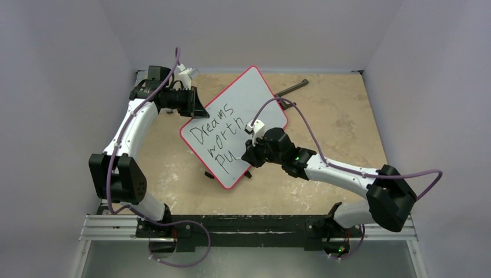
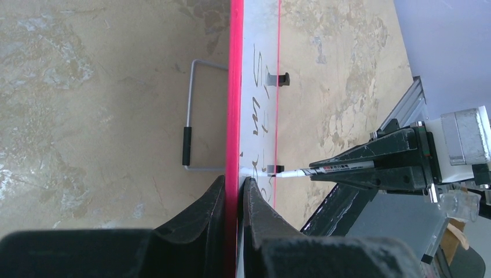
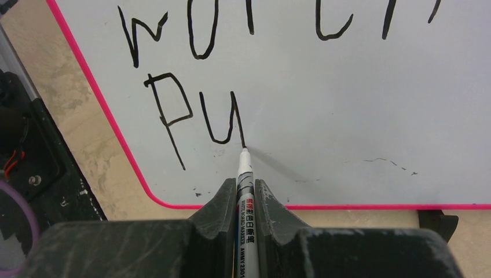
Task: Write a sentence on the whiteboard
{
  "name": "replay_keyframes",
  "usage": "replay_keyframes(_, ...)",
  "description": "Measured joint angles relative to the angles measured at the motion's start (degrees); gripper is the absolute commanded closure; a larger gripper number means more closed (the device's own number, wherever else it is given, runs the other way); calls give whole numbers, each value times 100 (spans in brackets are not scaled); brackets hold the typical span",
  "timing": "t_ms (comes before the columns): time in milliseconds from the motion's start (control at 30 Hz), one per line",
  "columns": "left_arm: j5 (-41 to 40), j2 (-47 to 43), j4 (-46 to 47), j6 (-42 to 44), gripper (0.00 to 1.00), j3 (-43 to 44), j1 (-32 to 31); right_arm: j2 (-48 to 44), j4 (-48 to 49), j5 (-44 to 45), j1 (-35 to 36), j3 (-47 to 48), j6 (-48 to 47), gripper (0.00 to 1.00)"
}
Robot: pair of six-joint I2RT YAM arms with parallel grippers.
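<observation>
Overall light: bright, even and soft in all three views, with no hard glare.
Top view sharpness: crisp from edge to edge; the pale walls [image 1: 52,87] have a faint lilac cast and lean outward, as through a wide lens.
Top view shadows: only faint, soft-edged darkening on the table [image 1: 341,116] close under the whiteboard [image 1: 249,95], at its 6 o'clock edge.
Left wrist view: the tabletop is sharp and well lit; the left gripper [image 2: 234,182] at 6 o'clock is near-black and slightly soft; the wall at 1 o'clock is washed pale.
Right wrist view: the sentence [image 3: 215,141] reads crisp black on even grey-white; the marker [image 3: 247,214] throws a soft shadow from its tip toward 4 o'clock; the right gripper [image 3: 244,182] at 6 o'clock is dark and grainy.
</observation>
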Motion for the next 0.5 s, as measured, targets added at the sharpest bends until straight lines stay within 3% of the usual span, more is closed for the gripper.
replay_keyframes(500,-17,-2,-13,-98,100,0,-2,-459,-90,177,-31,393,2,100)
